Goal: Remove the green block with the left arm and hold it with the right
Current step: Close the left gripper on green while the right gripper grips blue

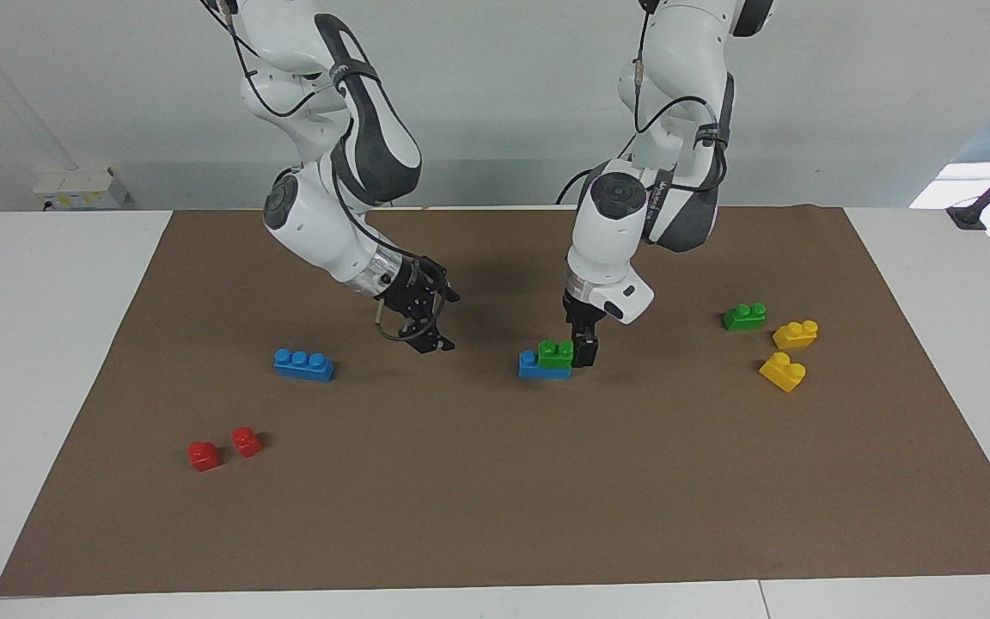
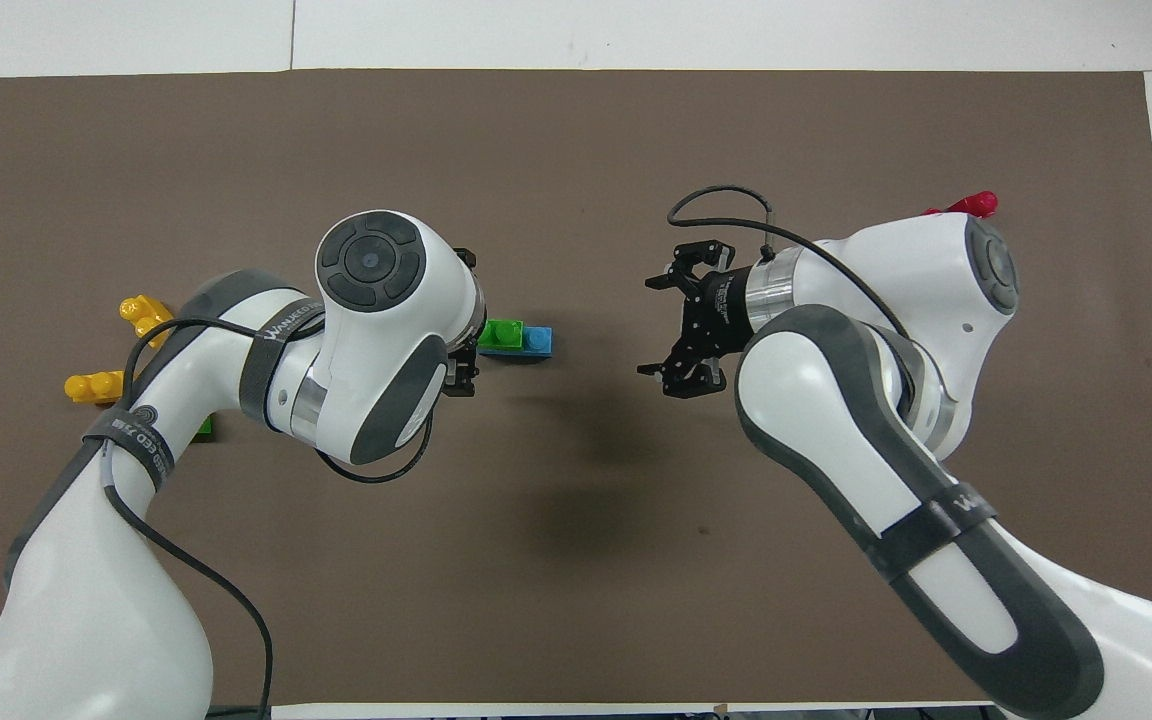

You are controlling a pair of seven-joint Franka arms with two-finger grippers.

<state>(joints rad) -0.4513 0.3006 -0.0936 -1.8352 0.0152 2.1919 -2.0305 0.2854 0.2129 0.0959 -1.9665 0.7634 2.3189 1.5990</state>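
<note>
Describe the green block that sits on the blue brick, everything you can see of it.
The green block is a small bright green brick that looks like glossy plastic, with two round studs on top. It sits upright, stacked on one end of a blue brick near the middle of the brown mat; one blue stud stays uncovered. The left gripper hovers above it, at its end, not touching it.

The mat (image 1: 495, 481) is matt brown, paper-like, lying on a smooth white table (image 1: 48, 344). At its middle, the green block (image 1: 556, 353) and the blue brick (image 1: 538, 366) under it look like glossy moulded plastic. Over the mat, both arms have glossy white shells, and the right gripper (image 1: 426, 331) is matt black.
</note>
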